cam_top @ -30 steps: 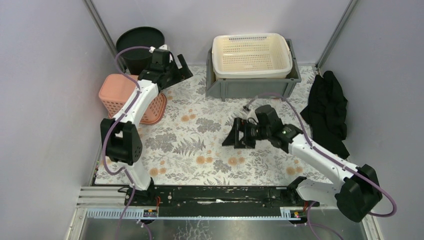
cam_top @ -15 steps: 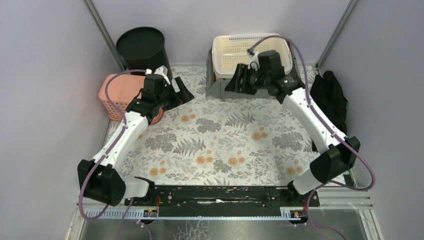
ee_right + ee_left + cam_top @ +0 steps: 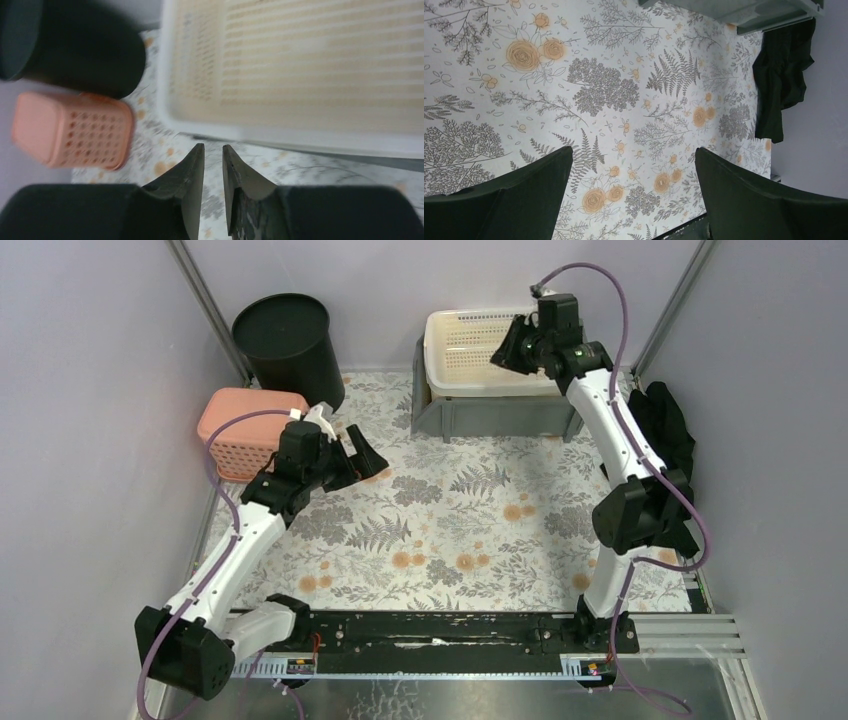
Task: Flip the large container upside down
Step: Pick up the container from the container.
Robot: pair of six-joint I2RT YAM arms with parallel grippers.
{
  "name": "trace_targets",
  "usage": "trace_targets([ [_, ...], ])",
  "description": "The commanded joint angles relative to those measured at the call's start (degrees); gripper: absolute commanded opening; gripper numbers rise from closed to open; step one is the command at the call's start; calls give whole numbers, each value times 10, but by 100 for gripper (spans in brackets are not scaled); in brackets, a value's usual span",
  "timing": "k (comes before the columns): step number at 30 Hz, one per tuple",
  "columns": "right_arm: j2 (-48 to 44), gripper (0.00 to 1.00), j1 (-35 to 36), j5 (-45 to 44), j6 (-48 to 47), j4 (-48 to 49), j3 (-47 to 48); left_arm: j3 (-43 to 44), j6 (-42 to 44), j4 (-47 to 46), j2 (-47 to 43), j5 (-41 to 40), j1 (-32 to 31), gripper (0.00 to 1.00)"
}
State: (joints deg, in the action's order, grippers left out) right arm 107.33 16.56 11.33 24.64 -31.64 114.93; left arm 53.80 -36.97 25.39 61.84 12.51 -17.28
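The large container is a cream slotted basket [image 3: 465, 352] [image 3: 320, 75], standing upright inside a grey crate [image 3: 500, 418] at the back of the table. My right gripper [image 3: 507, 348] [image 3: 213, 146] hangs high above its right half, pointing left. Its fingers are nearly together with a slim gap and nothing between them. In the right wrist view the tips line up just outside the basket's white rim. My left gripper [image 3: 365, 462] [image 3: 634, 148] hovers wide open over the flowered cloth at mid-left, holding nothing.
A black bucket [image 3: 290, 340] [image 3: 75, 50] stands bottom-up at the back left, with a pink basket [image 3: 245, 425] [image 3: 75, 130] bottom-up in front of it. A black cloth [image 3: 665, 440] [image 3: 781, 75] lies heaped against the right wall.
My right arm has swung from the table's middle up and back over the cream basket while its fingers narrowed. My left arm has drawn back from the bucket toward the middle, still open.
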Motion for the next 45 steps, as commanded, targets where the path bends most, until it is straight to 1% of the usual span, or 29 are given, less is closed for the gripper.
trace_targets([
  [1, 8, 26, -49, -128, -57, -17, 45, -17, -1, -10, -7, 17, -5, 100],
  [3, 17, 27, -74, -142, -64, -20, 49, -18, 1, -10, -3, 16, -7, 100],
  [4, 20, 31, -88, -143, -64, -21, 49, -16, 2, -10, 0, 16, -8, 100],
  [8, 38, 55, -135, -140, -71, -21, 52, -7, 7, -13, 14, 16, -10, 100],
  [9, 43, 58, -142, -143, -77, -22, 55, -5, 8, -13, 17, 15, -10, 100],
  [12, 67, 62, -158, -162, -106, -29, 69, 3, 11, -13, 31, 14, -11, 100],
  [15, 92, 63, -164, -181, -135, -36, 84, 8, 11, -14, 41, 14, -13, 100],
  [18, 110, 60, -167, -178, -152, -30, 92, 15, 12, -15, 52, 8, -17, 100],
  [23, 131, 54, -170, -172, -151, -19, 107, 23, 13, -15, 71, 0, -23, 100],
  [29, 139, 45, -170, -172, -145, -10, 109, 19, 12, -22, 84, -4, -27, 100],
  [34, 143, 40, -170, -154, -145, 6, 104, 17, 14, -28, 95, -3, -28, 100],
  [45, 176, 40, -170, -144, -146, -12, 121, 18, 19, -37, 113, 1, -28, 100],
])
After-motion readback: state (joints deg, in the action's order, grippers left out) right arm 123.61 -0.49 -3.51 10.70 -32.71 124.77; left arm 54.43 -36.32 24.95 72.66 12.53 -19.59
